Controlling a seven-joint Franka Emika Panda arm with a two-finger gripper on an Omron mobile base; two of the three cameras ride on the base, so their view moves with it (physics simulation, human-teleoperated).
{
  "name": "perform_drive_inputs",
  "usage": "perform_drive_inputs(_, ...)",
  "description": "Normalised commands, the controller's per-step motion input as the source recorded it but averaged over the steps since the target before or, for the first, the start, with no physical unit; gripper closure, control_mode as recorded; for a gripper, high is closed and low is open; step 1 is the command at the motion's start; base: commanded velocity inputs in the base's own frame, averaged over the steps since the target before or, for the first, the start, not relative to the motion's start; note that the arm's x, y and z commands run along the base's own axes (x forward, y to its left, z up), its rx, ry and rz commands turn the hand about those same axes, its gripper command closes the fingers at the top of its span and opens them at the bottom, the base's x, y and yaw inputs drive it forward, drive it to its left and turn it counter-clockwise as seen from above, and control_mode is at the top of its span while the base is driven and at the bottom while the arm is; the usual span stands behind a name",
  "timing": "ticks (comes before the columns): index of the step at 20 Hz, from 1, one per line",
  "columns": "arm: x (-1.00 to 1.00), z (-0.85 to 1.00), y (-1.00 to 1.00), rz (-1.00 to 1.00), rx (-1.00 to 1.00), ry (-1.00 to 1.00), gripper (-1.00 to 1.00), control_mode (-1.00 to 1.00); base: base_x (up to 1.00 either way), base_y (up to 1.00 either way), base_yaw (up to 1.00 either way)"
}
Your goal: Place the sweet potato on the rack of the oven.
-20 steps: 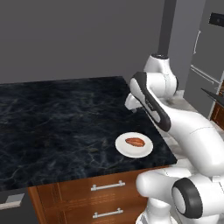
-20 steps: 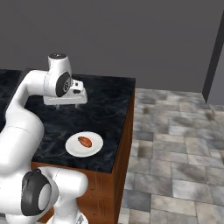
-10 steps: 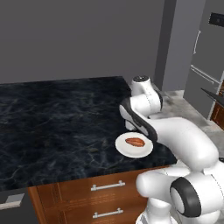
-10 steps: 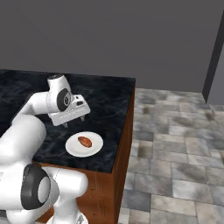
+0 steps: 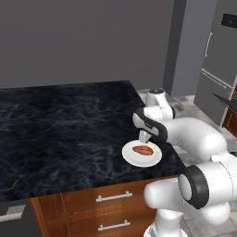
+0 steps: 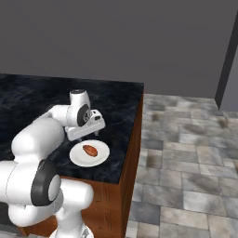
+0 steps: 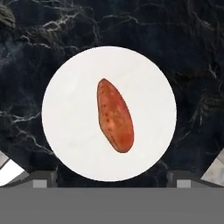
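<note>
The sweet potato (image 7: 114,116), an orange-red tapered tuber, lies on a round white plate (image 7: 70,131) near the right end of the black marble counter (image 5: 65,125). It also shows as the small tuber (image 5: 142,150) in the left base view and as the tuber (image 6: 90,150) in the right base view. My gripper (image 7: 111,176) hangs straight above the plate, open, its fingertips (image 7: 43,177) spread wider than the potato and clear of it. The hand (image 5: 144,137) sits just over the middle of the plate. The oven's open door just shows at the right edge of the left base view; its rack is out of view.
The counter's right edge (image 6: 135,135) drops to a tiled floor (image 6: 186,153). Wooden drawers (image 5: 111,199) with metal handles sit under the counter front. A tall steel appliance (image 5: 217,69) stands at the far right, beyond the counter.
The arm has folded down and the gripper has dropped from well above the counter to just over the plate and the sweet potato. The potato and plate have not moved.
</note>
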Motion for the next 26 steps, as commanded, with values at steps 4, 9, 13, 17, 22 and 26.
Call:
perform_drive_inputs(4,0.19,-0.47,0.0,0.1,0.0,0.0,-1.0,-1.0,0.0,0.0,0.0)
perform_drive_inputs(9,0.18,-0.25,0.02,0.06,0.0,-0.01,-1.0,-1.0,0.0,0.0,0.0)
perform_drive_inputs(13,0.07,-0.23,0.03,0.02,0.0,0.0,-1.0,-1.0,0.0,0.0,0.0)
perform_drive_inputs(17,0.0,-0.47,0.0,0.0,0.0,0.01,-1.0,-1.0,0.0,0.0,0.0)
perform_drive_inputs(22,0.01,-0.38,0.0,0.0,0.0,0.0,-1.0,-1.0,0.0,0.0,0.0)
perform_drive_inputs(26,0.02,-0.3,0.0,0.0,0.0,0.0,-1.0,-1.0,0.0,0.0,0.0)
